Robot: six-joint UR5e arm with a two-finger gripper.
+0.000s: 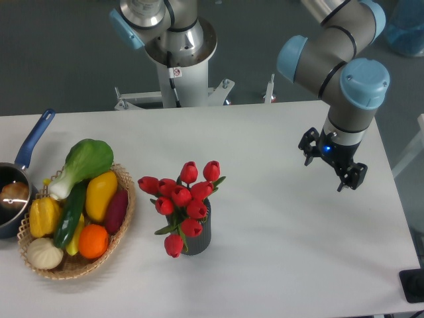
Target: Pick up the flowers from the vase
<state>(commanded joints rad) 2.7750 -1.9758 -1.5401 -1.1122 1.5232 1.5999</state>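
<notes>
Well apart from the red tulips [182,199] upright in their ribbed grey vase [199,235], the hand [331,167] hangs wide open, empty, toward the surface's [278,265] far right edge.
</notes>
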